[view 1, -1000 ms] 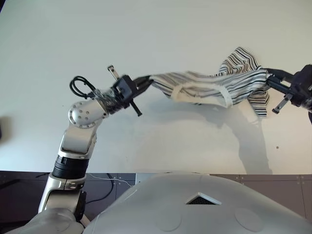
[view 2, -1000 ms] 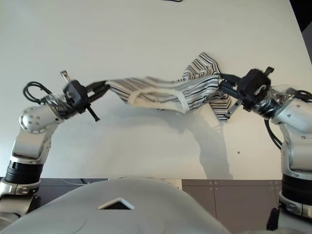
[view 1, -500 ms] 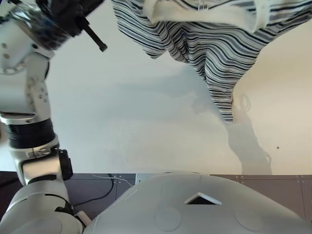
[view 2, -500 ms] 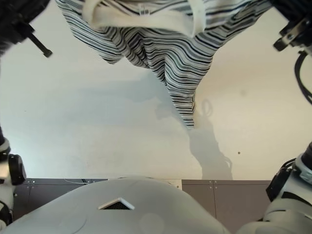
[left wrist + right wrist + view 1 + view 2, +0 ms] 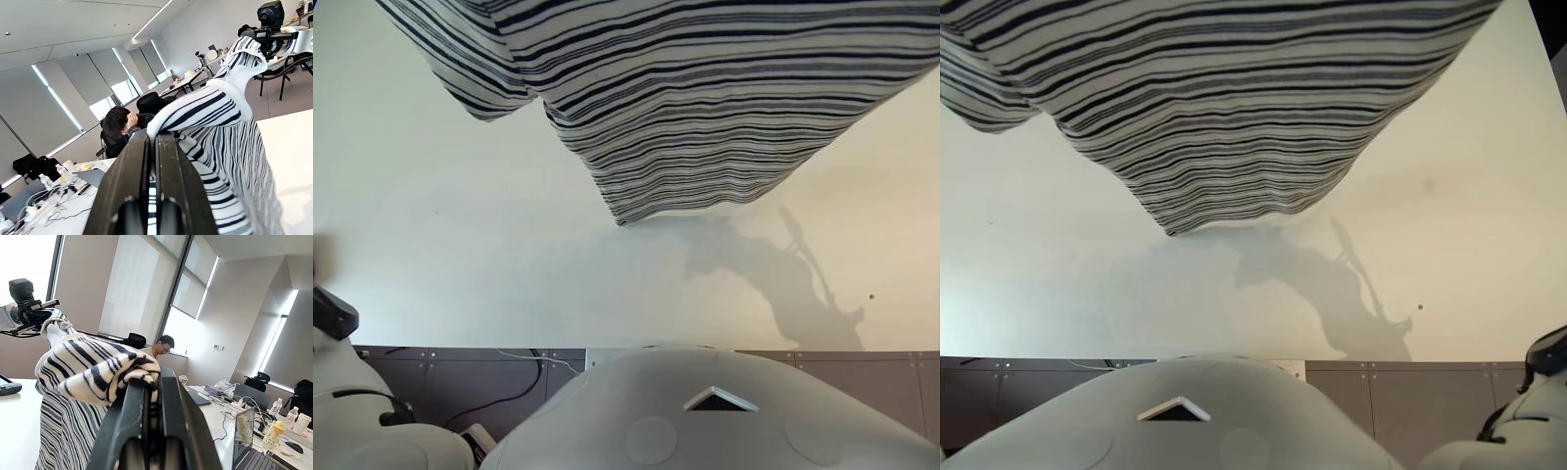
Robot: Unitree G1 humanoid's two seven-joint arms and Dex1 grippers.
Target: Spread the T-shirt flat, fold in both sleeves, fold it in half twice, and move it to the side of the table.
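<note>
- The left gripper (image 5: 152, 139) is pinched tight on a fold of the shirt (image 5: 705, 117); the right gripper (image 5: 150, 379) pinches another fold.
- The shirt hangs in the air over the table (image 5: 460, 284), spread from 10 to 2 o'clock, its low corner pointing to 6.
- Each pinch holds little cloth, so a quick pull could make it slip out and drop in a heap.
- If one arm comes down first, it may land crooked.
- Sleeves and neck are cut off at 12 o'clock, so I can't tell which part each gripper holds.
</note>
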